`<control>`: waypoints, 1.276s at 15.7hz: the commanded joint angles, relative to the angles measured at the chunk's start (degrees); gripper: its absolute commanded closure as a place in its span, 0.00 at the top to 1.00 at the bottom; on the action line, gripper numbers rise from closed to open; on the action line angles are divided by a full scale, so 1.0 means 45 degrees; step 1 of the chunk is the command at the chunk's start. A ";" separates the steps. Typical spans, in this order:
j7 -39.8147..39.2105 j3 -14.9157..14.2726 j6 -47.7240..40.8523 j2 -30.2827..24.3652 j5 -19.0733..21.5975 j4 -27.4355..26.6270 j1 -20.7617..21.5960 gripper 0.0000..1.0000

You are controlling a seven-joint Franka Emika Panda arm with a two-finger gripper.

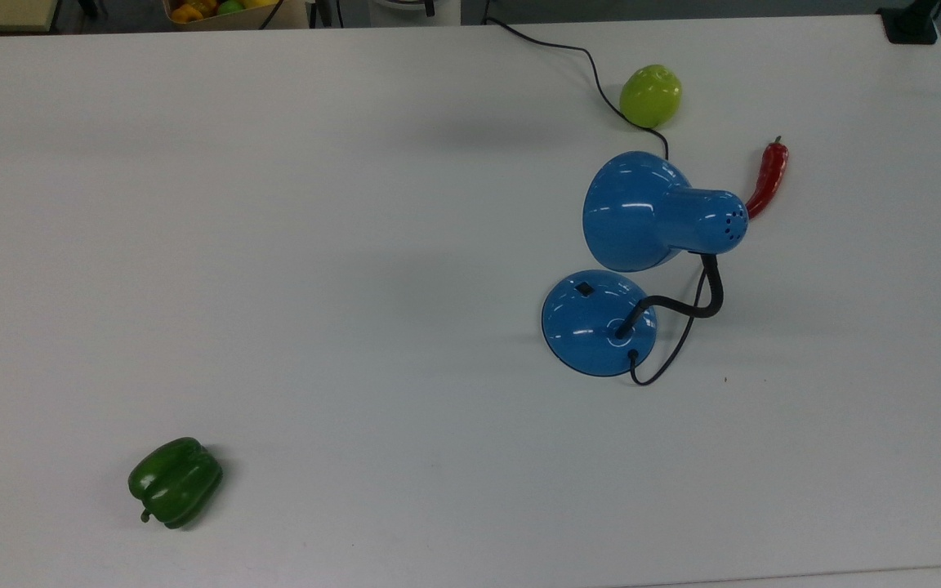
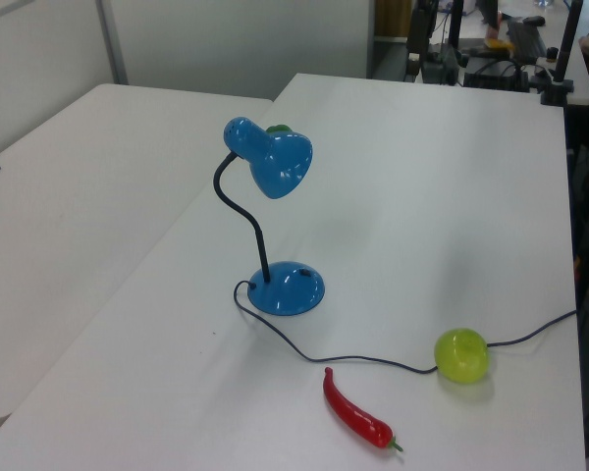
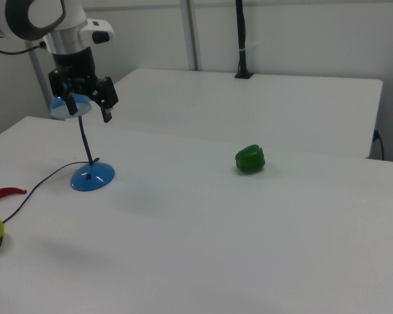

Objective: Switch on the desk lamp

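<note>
The desk lamp stands on the white table, unlit, with its glossy blue shade bent over on a black gooseneck. A small black switch sits on its round blue base. In the left view the shade hangs above the base. In the right view my gripper hovers high above the table, open, with nothing held. There it overlaps the shade above the base. I cannot tell how far it is from the lamp.
A green bell pepper lies at the top view's lower left. A yellow-green apple and a red chilli lie beside the lamp, with its black cord running past the apple. A box of fruit sits beyond the table's far edge.
</note>
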 commanded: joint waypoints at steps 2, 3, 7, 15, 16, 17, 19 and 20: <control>-0.0282 0.0051 0.0167 -0.0466 -0.0160 -0.0600 -0.0030 1.00; -0.0282 0.0051 0.0244 -0.0447 -0.0160 -0.0600 -0.0011 1.00; -0.0749 0.0012 0.0304 -0.0427 0.0035 -0.0600 -0.0069 0.95; -0.0984 0.0012 0.0362 -0.0388 0.0035 -0.0736 0.0029 0.16; -0.1101 0.0012 0.0343 -0.0388 0.0055 -0.0756 0.0029 0.10; -0.1160 0.0012 0.0342 -0.0388 0.0055 -0.0775 0.0029 0.09; -0.1161 0.0012 0.0362 -0.0388 0.0055 -0.0931 0.0048 0.00; -0.1141 0.0012 0.0362 -0.0388 0.0113 -0.0951 0.0048 0.00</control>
